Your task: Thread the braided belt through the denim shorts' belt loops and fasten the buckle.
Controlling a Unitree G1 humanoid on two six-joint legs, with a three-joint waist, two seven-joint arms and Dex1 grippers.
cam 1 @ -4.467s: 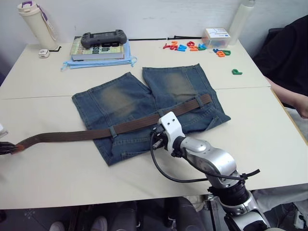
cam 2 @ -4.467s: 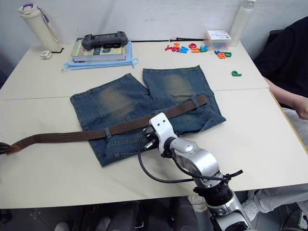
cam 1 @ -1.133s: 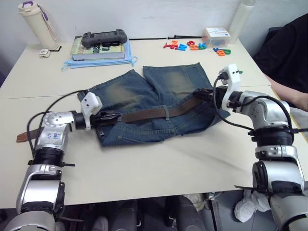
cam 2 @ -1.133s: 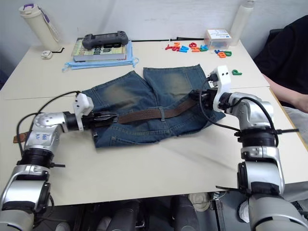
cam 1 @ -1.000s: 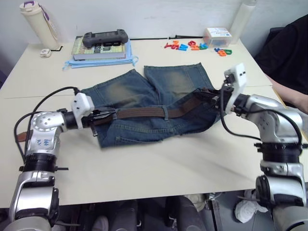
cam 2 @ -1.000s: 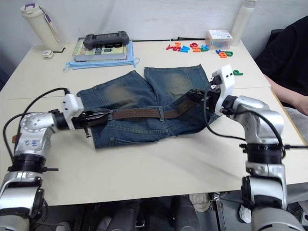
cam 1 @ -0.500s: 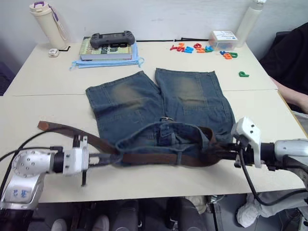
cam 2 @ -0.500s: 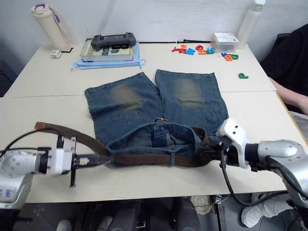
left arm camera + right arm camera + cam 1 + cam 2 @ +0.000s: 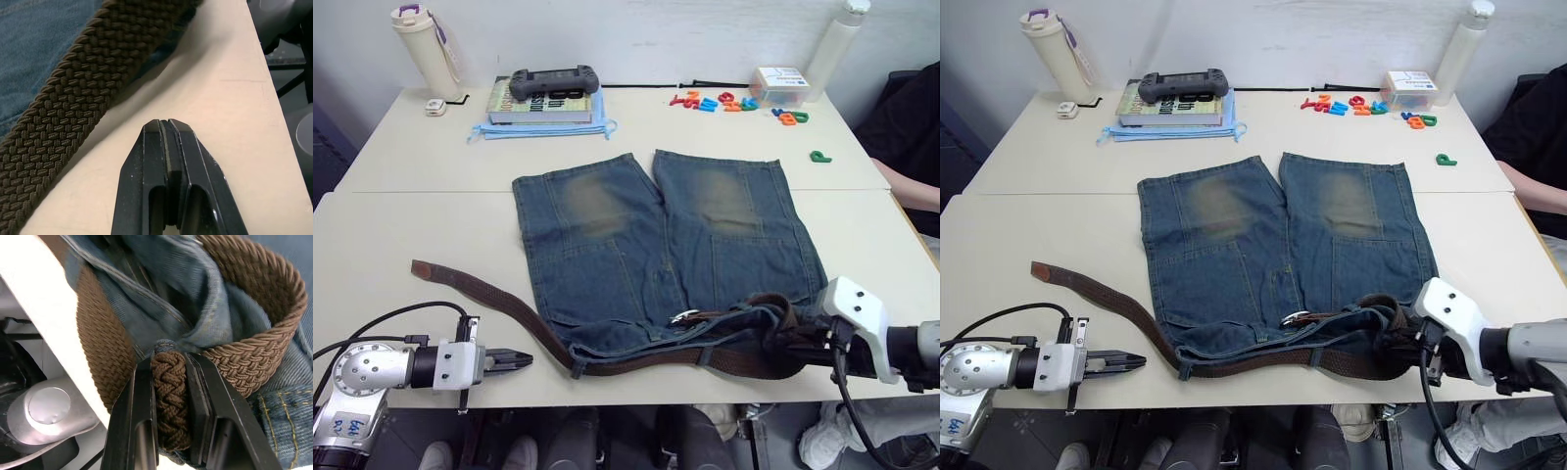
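Note:
The denim shorts lie flat with the legs toward the far side and the waistband bunched near the table's front edge. The braided belt runs from its loose tail on the left, along the waistband, to a loop at the right. The silvery buckle rests on the waistband. The belt loops show over the belt along the bunched denim. My left gripper lies shut and empty on the table just short of the belt. My right gripper is shut on the belt at the right end of the waistband.
A book stack with a game controller and a tall bottle stand at the far left. Coloured letters, a small box and a white bottle are at the far right. A person's arm is at the right edge.
My left gripper has let go of the belt and drawn back left. The waistband has been pulled closer to the front edge, and the view has shifted.

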